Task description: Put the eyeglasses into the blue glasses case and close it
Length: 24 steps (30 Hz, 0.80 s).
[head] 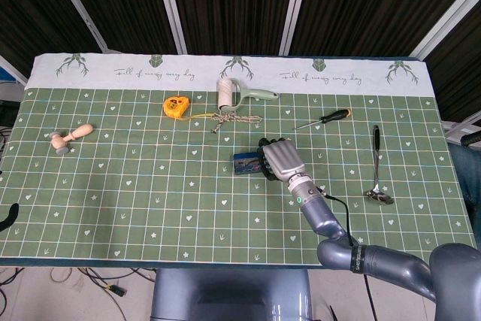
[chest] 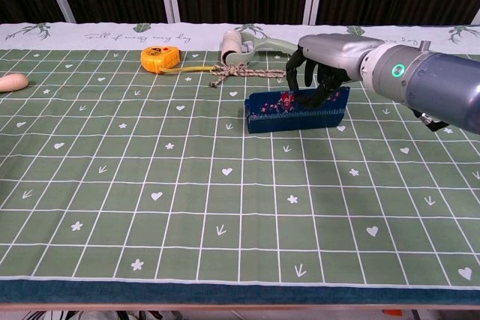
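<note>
The blue glasses case (head: 245, 163) (chest: 292, 110) lies mid-table, tipped so its flowered lid faces the chest camera, and it looks closed or nearly closed. My right hand (head: 280, 158) (chest: 330, 58) reaches over it from the right, with its dark fingers (chest: 304, 73) curled down over the case's top edge, gripping it. The eyeglasses show in neither view. My left hand is out of sight but for a dark fingertip at the left edge.
Behind the case lie a knotted rope (head: 234, 119) (chest: 244, 72), a lint roller (head: 225, 93) (chest: 238, 46) and a yellow tape measure (head: 174, 105) (chest: 160, 58). A screwdriver (head: 325, 118) and a spoon (head: 377, 167) lie to the right. A wooden tool (head: 69, 137) lies far left.
</note>
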### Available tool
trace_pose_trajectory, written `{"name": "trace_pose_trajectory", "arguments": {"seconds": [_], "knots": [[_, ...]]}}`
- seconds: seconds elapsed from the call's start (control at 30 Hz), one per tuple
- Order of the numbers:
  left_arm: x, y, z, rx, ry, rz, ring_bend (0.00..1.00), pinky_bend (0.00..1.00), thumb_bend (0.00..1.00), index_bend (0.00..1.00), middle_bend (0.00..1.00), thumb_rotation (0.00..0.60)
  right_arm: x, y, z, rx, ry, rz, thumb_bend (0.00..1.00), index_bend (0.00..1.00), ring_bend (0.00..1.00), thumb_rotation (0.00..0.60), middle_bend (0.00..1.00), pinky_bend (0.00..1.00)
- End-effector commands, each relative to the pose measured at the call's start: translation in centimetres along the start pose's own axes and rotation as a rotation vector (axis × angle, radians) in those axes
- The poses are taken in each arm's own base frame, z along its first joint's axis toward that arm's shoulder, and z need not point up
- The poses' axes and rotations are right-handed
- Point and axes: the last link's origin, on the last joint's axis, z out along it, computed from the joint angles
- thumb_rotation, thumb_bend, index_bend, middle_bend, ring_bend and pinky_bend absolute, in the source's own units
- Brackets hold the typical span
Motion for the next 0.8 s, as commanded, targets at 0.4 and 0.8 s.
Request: {"name": "trace_pose_trajectory", "arguments": {"seconds": [0.4,0.8], "knots": [[0.1,0.0,0.0,-0.002,-0.001,-0.005,0.00,0.00,0.29,0.24,0.00,0.600,0.3,-0.3,2.3,-0.048,-0.009,-0.009,0.53,0.75,0.36,0.600,0.27,0.34],[0.0,0.0,0.0,-0.003,-0.002,-0.005,0.00,0.00,0.29,0.24,0.00,0.600,0.2,0.0,3.2,-0.068,-0.015,-0.002,0.53,0.74,0.35,0.600,0.27,0.34]]}}
